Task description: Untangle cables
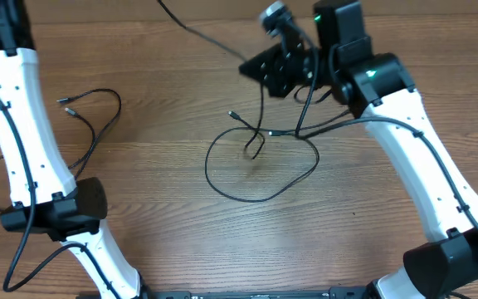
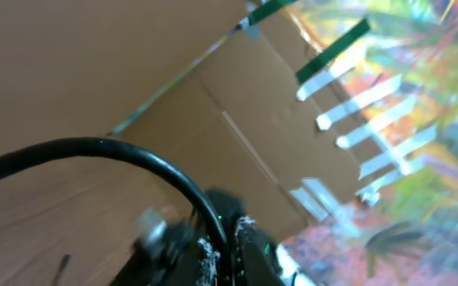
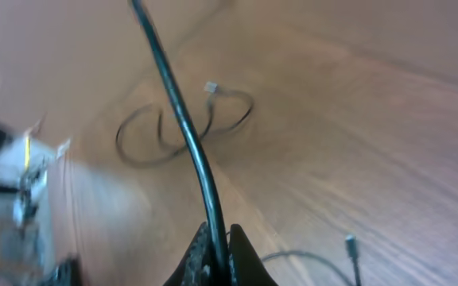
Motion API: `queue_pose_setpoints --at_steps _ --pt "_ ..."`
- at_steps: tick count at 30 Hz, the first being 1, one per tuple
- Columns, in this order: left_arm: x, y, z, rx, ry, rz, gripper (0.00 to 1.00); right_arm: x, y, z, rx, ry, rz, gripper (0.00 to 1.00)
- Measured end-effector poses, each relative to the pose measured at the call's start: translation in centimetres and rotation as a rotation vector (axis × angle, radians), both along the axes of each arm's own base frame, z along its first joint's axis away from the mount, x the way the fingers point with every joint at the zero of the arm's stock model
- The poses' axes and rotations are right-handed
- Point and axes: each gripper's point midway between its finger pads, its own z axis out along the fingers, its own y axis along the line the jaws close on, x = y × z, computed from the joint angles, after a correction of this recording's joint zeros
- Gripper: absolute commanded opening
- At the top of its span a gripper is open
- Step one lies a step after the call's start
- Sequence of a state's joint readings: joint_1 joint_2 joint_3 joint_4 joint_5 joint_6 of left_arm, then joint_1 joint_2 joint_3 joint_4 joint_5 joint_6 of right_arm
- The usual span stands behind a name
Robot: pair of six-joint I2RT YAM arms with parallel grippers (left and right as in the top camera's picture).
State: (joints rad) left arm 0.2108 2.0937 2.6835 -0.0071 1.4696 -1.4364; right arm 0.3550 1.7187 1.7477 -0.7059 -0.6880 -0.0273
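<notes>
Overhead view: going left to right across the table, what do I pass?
Left arm → small cable loop → big cable loop → right arm.

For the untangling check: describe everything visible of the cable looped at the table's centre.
The centre cable is a thin, black, flexible cord lying in one wide loop on the wooden table, crossing itself near its top. Its small silvery plug end lies free beside the crossing. A separate cable rises into the right claw, shut on it.
</notes>
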Motion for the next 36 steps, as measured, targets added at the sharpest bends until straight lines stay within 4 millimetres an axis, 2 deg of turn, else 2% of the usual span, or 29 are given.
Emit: queue_pose_setpoints --at_steps 3,7,12,15,17,20,23,24,26,27,28,29,32,36 --pt "-0.1 -0.2 -1.0 0.037 -0.041 -0.026 0.04 2.3 -1.9 1.5 0.065 -0.005 -0.092 0.04" --pt "0.6 -0.4 -2.7 0.050 -0.042 -0.025 0.04 4.1 -3.9 3.1 0.139 -0.010 -0.155 0.04" --pt "3.9 0.1 -7.1 0.072 0.097 0.161 0.04 4.5 -5.4 5.2 0.204 -0.019 -0.190 0.04" --pt "6.3 -0.1 -10.8 0.197 0.129 0.331 0.05 3.8 -5.8 6.4 0.221 -0.030 -0.192 0.04" --pt "7.3 -1.0 -13.1 0.313 0.135 0.418 0.05 3.5 -6.2 7.2 0.226 -0.046 -0.202 0.04" --pt "7.8 -3.0 -16.7 0.529 0.138 0.519 0.06 3.7 -7.5 8.0 0.222 -0.075 -0.243 0.04" --pt "7.5 -4.6 -19.4 0.768 0.102 0.605 0.09 4.6 -10.1 8.3 0.214 -0.094 -0.310 0.04" --pt "7.4 -5.1 -19.8 0.820 0.086 0.620 0.13 5.0 -11.1 8.3 0.212 -0.097 -0.334 0.04" --pt "7.0 -6.2 -20.4 0.930 0.042 0.647 0.36 5.7 -13.4 8.1 0.206 -0.093 -0.391 0.04" --pt "6.8 -6.7 -20.5 0.969 0.024 0.660 0.54 6.0 -15.0 8.0 0.201 -0.088 -0.426 0.04" --pt "6.7 -7.1 -20.6 0.998 0.005 0.667 0.79 6.3 -16.4 8.0 0.198 -0.087 -0.460 0.04" --pt "6.5 -7.5 -20.6 1.016 -0.007 0.676 1.00 6.6 -18.1 8.0 0.195 -0.089 -0.498 0.04" --pt "6.2 -8.4 -20.6 1.039 -0.031 0.667 1.00 7.1 -23.2 9.0 0.190 -0.121 -0.613 0.04" --pt "5.5 -9.6 -20.9 1.027 -0.031 0.602 1.00 6.0 -32.4 11.5 0.164 -0.209 -0.842 0.04"
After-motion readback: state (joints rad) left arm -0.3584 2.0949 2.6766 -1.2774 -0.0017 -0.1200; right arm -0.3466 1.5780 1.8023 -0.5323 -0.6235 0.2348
